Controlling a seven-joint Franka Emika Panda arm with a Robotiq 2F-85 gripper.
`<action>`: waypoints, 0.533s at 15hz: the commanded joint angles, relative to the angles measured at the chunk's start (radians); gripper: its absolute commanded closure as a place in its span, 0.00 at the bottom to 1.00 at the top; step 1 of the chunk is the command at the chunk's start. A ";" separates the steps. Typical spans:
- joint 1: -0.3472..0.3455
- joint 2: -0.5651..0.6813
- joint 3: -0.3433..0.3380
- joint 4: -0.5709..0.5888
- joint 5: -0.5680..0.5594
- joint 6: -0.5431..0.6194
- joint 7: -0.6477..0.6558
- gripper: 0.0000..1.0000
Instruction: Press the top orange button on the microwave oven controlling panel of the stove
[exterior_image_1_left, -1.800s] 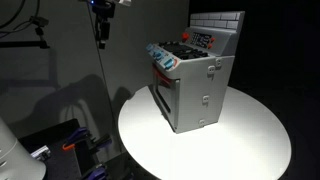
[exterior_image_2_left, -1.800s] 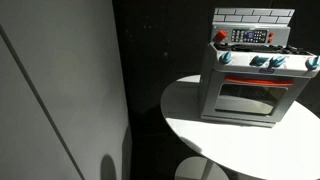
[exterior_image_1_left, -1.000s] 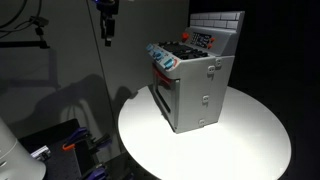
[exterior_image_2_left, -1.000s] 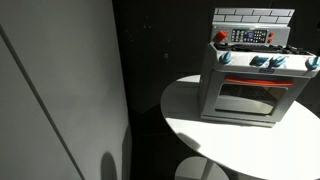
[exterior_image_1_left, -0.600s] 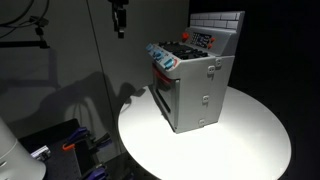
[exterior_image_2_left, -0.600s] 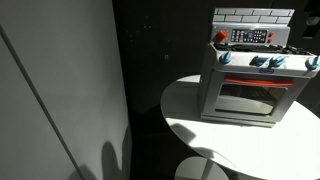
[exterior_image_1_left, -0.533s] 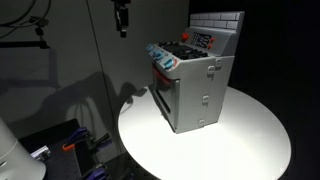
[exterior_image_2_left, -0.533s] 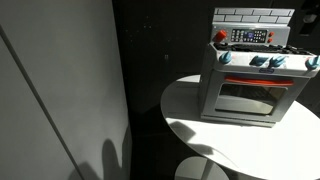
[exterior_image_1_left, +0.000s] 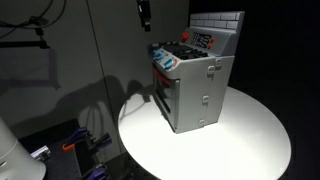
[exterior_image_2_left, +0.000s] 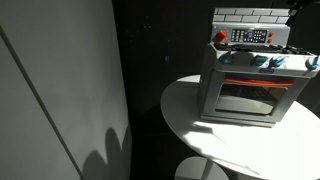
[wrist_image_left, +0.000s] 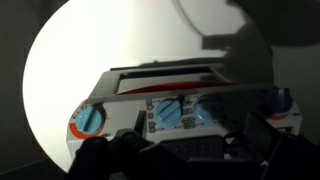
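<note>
The grey toy stove (exterior_image_1_left: 195, 85) stands on a round white table (exterior_image_1_left: 250, 140); it shows in both exterior views (exterior_image_2_left: 248, 85). Its grey controlling panel (exterior_image_1_left: 203, 40) sits on the back ledge under the brick-patterned wall, and also shows in an exterior view (exterior_image_2_left: 250, 36). My gripper (exterior_image_1_left: 144, 12) hangs high in the air, up and to the side of the stove, touching nothing. In the wrist view my gripper (wrist_image_left: 180, 142) looks open and empty, its dark fingers over the stove top, above the blue knobs (wrist_image_left: 165, 112). The panel is lost in the dark there.
The stove's oven door with its red handle (exterior_image_2_left: 250, 84) faces the table's open side. A grey wall panel (exterior_image_2_left: 60, 90) stands to the side. Clutter lies low beside the table. The arm's shadow falls on the grey wall panel.
My gripper has moved steadily sideways through the air towards the stove, staying high. Its shadow has travelled across the wall. The stove has not moved.
</note>
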 joint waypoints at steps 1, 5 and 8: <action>-0.014 0.051 -0.005 0.060 -0.082 0.041 0.081 0.00; -0.020 0.084 -0.017 0.078 -0.187 0.086 0.167 0.00; -0.021 0.103 -0.026 0.090 -0.267 0.106 0.232 0.00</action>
